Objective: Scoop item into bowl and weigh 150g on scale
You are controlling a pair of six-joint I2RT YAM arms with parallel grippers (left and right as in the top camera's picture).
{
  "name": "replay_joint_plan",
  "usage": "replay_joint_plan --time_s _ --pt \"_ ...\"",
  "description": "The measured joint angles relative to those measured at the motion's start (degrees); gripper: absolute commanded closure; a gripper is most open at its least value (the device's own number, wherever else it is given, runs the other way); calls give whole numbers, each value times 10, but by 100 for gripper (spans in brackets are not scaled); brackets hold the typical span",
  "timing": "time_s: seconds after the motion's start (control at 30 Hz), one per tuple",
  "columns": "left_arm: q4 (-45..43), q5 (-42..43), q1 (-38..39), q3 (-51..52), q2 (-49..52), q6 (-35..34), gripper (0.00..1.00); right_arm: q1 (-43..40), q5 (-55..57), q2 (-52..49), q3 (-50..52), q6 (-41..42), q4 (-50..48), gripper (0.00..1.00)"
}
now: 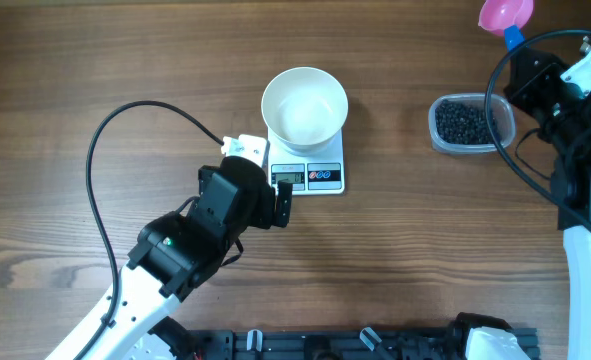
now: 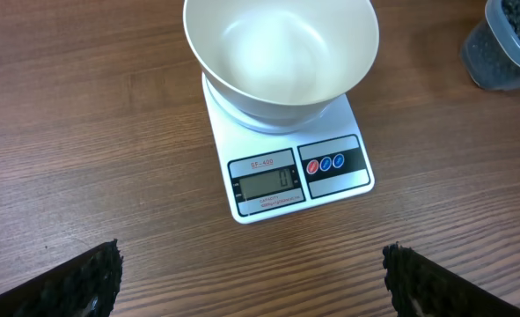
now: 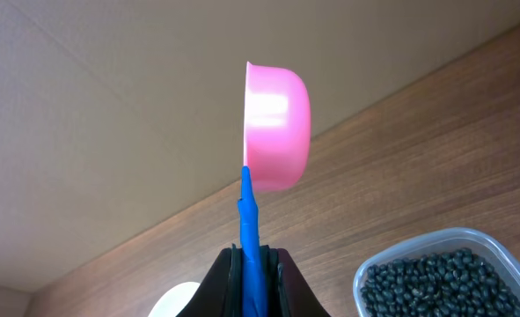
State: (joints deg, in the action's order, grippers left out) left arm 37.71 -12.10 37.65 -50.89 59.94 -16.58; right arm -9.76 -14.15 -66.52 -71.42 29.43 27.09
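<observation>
Loose, rolling black beads (image 1: 467, 122) fill the clear tub (image 1: 435, 136), apart from the bowl (image 1: 305, 105) on the scale (image 1: 325, 179); they likely need scooping, not pinching. The right claw (image 3: 252, 264) clamps the pink scoop (image 3: 277, 128) by its handle; the left claw (image 2: 255, 282) gapes.

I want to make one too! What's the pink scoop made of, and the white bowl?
Pink scoop: probably glossy plastic, with a bright highlight on its cup. White bowl: smooth with a soft sheen, ceramic or plastic; I cannot tell which.
</observation>
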Motion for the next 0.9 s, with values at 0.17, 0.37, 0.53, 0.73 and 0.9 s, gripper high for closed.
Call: replay_joint_plan --time_s 0.17,0.37,0.53,0.73,0.9 --pt "-5 0 0 0 0 0 0 0 0 0 0 0 0 96" --pt "-6 0 0 0 0 0 0 0 0 0 0 -14 0 96" --pt "-6 0 0 0 0 0 0 0 7 0 0 -17 1 96" --pt "-6 0 0 0 0 0 0 0 11 0 0 -17 2 96" --pt "-6 11 0 0 0 0 0 0 13 0 0 -28 2 96"
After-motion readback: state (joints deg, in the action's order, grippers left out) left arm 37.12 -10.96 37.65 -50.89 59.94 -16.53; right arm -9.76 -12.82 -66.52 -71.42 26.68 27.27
